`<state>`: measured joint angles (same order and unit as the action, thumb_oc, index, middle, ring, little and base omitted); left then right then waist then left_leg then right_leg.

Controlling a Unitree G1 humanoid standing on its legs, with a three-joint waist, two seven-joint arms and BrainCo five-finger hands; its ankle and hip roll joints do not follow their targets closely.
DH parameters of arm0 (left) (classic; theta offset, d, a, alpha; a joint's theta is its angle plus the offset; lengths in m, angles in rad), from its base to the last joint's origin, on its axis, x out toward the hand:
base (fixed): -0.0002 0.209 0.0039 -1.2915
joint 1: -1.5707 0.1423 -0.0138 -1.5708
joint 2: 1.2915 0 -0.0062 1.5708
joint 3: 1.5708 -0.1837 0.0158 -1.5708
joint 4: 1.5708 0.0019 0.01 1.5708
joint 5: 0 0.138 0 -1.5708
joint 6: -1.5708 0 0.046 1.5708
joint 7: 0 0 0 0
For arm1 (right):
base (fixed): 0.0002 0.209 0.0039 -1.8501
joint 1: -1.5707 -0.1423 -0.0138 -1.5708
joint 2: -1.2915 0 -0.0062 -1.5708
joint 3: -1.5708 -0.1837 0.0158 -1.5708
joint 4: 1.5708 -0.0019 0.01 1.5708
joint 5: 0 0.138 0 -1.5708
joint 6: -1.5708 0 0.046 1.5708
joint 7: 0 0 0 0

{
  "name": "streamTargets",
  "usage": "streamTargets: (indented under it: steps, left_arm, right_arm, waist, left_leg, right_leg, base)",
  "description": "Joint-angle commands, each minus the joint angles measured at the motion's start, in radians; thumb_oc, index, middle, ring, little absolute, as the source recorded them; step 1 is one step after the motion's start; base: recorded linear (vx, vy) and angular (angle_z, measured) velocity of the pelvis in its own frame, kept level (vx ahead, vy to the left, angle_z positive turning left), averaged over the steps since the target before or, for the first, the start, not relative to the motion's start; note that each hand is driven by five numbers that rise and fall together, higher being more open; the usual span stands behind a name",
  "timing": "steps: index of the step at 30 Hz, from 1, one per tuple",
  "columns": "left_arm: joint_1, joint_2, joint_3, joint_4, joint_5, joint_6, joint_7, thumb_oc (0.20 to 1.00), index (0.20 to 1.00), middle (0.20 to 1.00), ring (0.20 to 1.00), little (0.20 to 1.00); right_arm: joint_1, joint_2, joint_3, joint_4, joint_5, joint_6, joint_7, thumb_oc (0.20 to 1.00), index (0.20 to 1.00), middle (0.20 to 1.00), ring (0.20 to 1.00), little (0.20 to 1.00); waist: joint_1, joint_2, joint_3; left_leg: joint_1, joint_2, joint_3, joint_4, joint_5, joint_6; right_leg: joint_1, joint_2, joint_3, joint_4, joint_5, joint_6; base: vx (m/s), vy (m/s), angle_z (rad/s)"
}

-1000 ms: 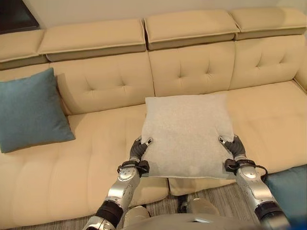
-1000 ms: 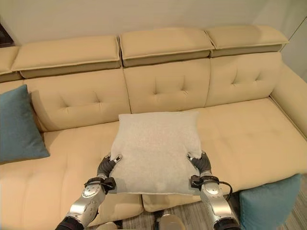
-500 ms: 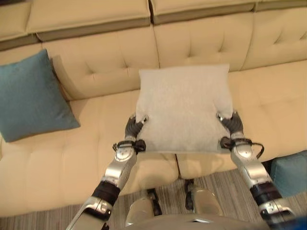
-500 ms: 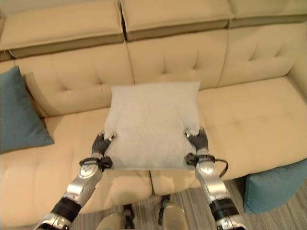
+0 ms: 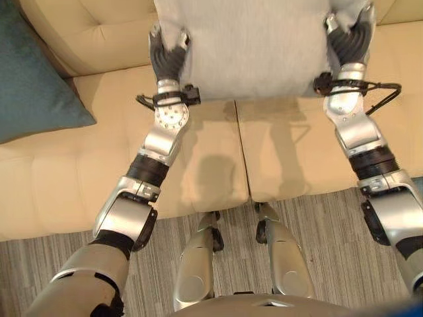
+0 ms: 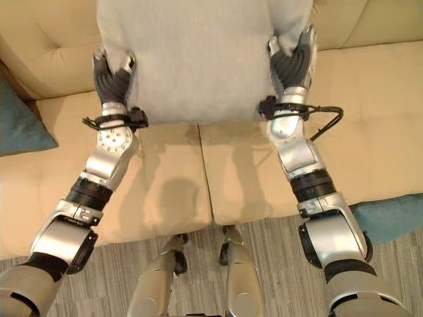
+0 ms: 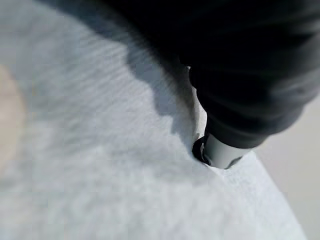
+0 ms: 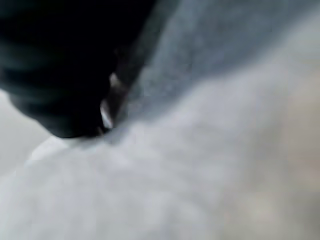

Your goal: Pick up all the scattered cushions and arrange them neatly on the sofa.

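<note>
**Grey cushion carried over the seat, placement pending**

Grey cushion (image 6: pixel 192 53) held up between both arms, above the sofa (image 5: pixel 291 158) seat and in front of its backrest; lower edge hangs clear of the seat, shadow cast below it. Left robot hand (image 5: pixel 166 58) clamps the cushion's left edge, fingers curled into the fabric. Right robot hand (image 6: pixel 291 63) does the same on the right edge. Left wrist view: one fingertip dug into the grey cloth.

Teal cushion (image 5: pixel 33 72) leans at the sofa's left end, already on the seat. Another teal cushion (image 6: pixel 390 218) shows at the right, low by the sofa front, apparently down on the floor (image 5: pixel 79 231).

Step in hand, as judged: carrying the grey cushion to its spot. Next move calls for pushing it back against the backrest, setting it upright, then letting go with both hands together so it doesn't flop forward.
</note>
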<state>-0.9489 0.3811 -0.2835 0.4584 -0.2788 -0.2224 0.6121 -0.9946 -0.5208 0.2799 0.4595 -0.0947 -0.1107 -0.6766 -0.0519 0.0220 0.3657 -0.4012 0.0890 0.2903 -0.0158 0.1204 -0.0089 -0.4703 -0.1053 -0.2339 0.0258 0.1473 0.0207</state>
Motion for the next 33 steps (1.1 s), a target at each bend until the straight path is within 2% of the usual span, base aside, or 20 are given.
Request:
streamTargets:
  steps: [1, 3, 4, 9, 12, 13, 18, 19, 20, 21, 22, 23, 24, 33]
  left_arm:
    - [-0.098, 0.013, -0.093, -0.021, 0.116, -0.11, 0.042, 0.2, 0.2, 0.2, 0.2, 0.2]
    - [-0.145, 0.01, -0.095, 0.023, 0.118, -0.102, 0.066, 0.2, 0.2, 0.2, 0.2, 0.2]
    - [-0.215, 0.0, -0.108, 0.091, 0.093, -0.102, 0.086, 0.2, 0.2, 0.2, 0.2, 0.2]
    - [-0.321, 0.001, -0.123, 0.212, 0.066, -0.081, 0.088, 0.2, 0.2, 0.2, 0.2, 0.2]
    - [-0.352, 0.012, -0.137, 0.247, 0.066, -0.073, 0.078, 0.2, 0.2, 0.2, 0.2, 0.2]
    - [-0.387, 0.027, -0.162, 0.288, 0.062, -0.053, 0.056, 0.2, 0.2, 0.2, 0.2, 0.2]
    - [-0.424, 0.049, -0.198, 0.336, 0.057, -0.037, 0.01, 0.2, 0.2, 0.2, 0.2, 0.2]
    - [-0.428, 0.046, -0.198, 0.344, 0.041, -0.04, 0.003, 0.256, 0.256, 0.256, 0.256, 0.256]
    - [-0.435, 0.045, -0.201, 0.352, 0.029, -0.043, -0.006, 0.533, 0.533, 0.533, 0.533, 0.533]
    - [-0.446, 0.023, -0.202, 0.367, -0.035, -0.054, -0.031, 1.0, 1.0, 1.0, 1.0, 1.0]
    - [-0.445, 0.018, -0.203, 0.362, -0.047, -0.057, -0.038, 1.0, 1.0, 1.0, 1.0, 1.0]
    - [-0.445, 0.014, -0.206, 0.356, -0.054, -0.057, -0.043, 1.0, 1.0, 1.0, 1.0, 1.0]
    - [-0.431, 0.006, -0.207, 0.338, -0.062, -0.059, -0.055, 1.0, 1.0, 1.0, 1.0, 1.0]
    - [-0.282, -0.004, -0.143, 0.226, -0.126, -0.085, -0.088, 1.0, 1.0, 1.0, 1.0, 1.0]
  right_arm:
    - [-0.112, 0.027, 0.069, -0.012, -0.085, -0.083, -0.048, 0.2, 0.2, 0.2, 0.2, 0.2]
    - [-0.175, 0.019, 0.098, 0.045, -0.077, -0.072, -0.063, 0.2, 0.2, 0.2, 0.2, 0.2]
    - [-0.272, -0.002, 0.154, 0.133, -0.063, -0.05, -0.076, 0.2, 0.2, 0.2, 0.2, 0.2]
    - [-0.415, -0.036, 0.249, 0.312, -0.003, -0.011, -0.053, 0.2, 0.2, 0.2, 0.2, 0.2]
    - [-0.444, -0.047, 0.277, 0.357, 0.012, -0.005, -0.035, 0.2, 0.2, 0.2, 0.2, 0.2]
    - [-0.453, -0.049, 0.288, 0.392, 0.039, 0.004, -0.02, 0.2, 0.2, 0.2, 0.2, 0.2]
    - [-0.471, -0.051, 0.318, 0.43, 0.057, 0.013, 0.012, 0.2, 0.2, 0.2, 0.2, 0.2]
    - [-0.48, -0.047, 0.327, 0.44, 0.062, 0.016, 0.021, 0.2, 0.2, 0.2, 0.2, 0.2]
    - [-0.487, -0.047, 0.337, 0.453, 0.069, 0.019, 0.031, 0.2, 0.2, 0.2, 0.2, 0.2]
    - [-0.511, -0.041, 0.363, 0.486, 0.103, 0.027, 0.058, 0.432, 0.432, 0.432, 0.432, 0.432]
    - [-0.516, -0.038, 0.371, 0.491, 0.112, 0.03, 0.066, 0.62, 0.62, 0.62, 0.62, 0.62]
    - [-0.519, -0.042, 0.376, 0.491, 0.116, 0.033, 0.07, 0.62, 0.62, 0.62, 0.62, 0.62]
    - [-0.519, -0.05, 0.385, 0.481, 0.112, 0.039, 0.078, 1.0, 1.0, 1.0, 1.0, 1.0]
    - [-0.483, -0.107, 0.38, 0.406, 0.087, 0.051, 0.092, 1.0, 1.0, 1.0, 1.0, 1.0]
  waist:
    - [0.017, -0.023, -0.094]
    - [0.022, -0.024, -0.089]
    - [0.031, -0.028, -0.09]
    - [0.045, -0.057, -0.076]
    - [0.043, -0.063, -0.075]
    - [0.036, -0.07, -0.064]
    - [0.032, -0.072, -0.057]
    - [0.032, -0.073, -0.054]
    - [0.032, -0.072, -0.053]
    - [0.035, -0.07, -0.047]
    - [0.036, -0.068, -0.045]
    - [0.036, -0.068, -0.044]
    - [0.035, -0.067, -0.044]
    - [0.04, -0.065, -0.049]
  left_leg:
    - [-0.037, 0.02, -0.063, -0.013, 0.013, -0.09]
    - [-0.055, 0.023, -0.072, -0.023, 0.023, -0.093]
    - [-0.073, 0.023, -0.093, -0.047, 0.015, -0.108]
    - [-0.165, 0.038, -0.117, -0.045, 0.034, -0.122]
    - [-0.195, 0.042, -0.121, -0.046, 0.041, -0.126]
    - [-0.23, 0.048, -0.127, -0.048, 0.052, -0.133]
    - [-0.26, 0.052, -0.131, -0.051, 0.062, -0.14]
    - [-0.264, 0.051, -0.131, -0.053, 0.063, -0.141]
    - [-0.269, 0.051, -0.132, -0.054, 0.066, -0.142]
    - [-0.289, 0.052, -0.134, -0.058, 0.074, -0.145]
    - [-0.295, 0.052, -0.134, -0.057, 0.075, -0.146]
    - [-0.298, 0.051, -0.135, -0.058, 0.075, -0.146]
    - [-0.303, 0.051, -0.135, -0.058, 0.076, -0.147]
    - [-0.291, 0.046, -0.127, -0.061, 0.072, -0.151]
  right_leg:
    - [-0.062, -0.03, 0.03, 0.149, -0.155, 0.114]
    - [-0.089, -0.028, 0.025, 0.154, -0.151, 0.117]
    - [-0.117, -0.023, 0.027, 0.156, -0.173, 0.131]
    - [-0.196, -0.013, 0.01, 0.134, -0.142, 0.141]
    - [-0.213, -0.009, 0.008, 0.112, -0.128, 0.145]
    - [-0.239, -0.002, 0.006, 0.092, -0.114, 0.147]
    - [-0.256, 0.006, 0.003, 0.065, -0.096, 0.148]
    - [-0.257, 0.009, 0.005, 0.059, -0.092, 0.149]
    - [-0.26, 0.01, 0.004, 0.052, -0.088, 0.15]
    - [-0.272, 0.012, 0.003, 0.035, -0.073, 0.152]
    - [-0.278, 0.012, 0.002, 0.032, -0.071, 0.153]
    - [-0.28, 0.012, 0.001, 0.029, -0.068, 0.154]
    - [-0.283, 0.014, 0.002, 0.022, -0.064, 0.154]
    - [-0.273, 0.012, 0.007, 0.006, -0.06, 0.152]
  base:
    - [0.0, -0.044, 0.05]
    - [0.04, -0.075, 0.05]
    - [0.05, -0.15, 0.17]
    - [-0.01, -0.1, 0.15]
    - [-0.02, -0.087, 0.04]
    - [-0.02, -0.094, 0.05]
    - [-0.01, -0.053, 0.07]
    - [-0.01, -0.031, -0.01]
    - [-0.03, -0.043, 0.0]
    - [-0.03, -0.043, -0.01]
    - [-0.03, -0.036, 0.0]
    - [0.0, 0.0, 0.0]
    - [0.0, 0.0, 0.0]
    - [0.0, -0.003, -0.02]
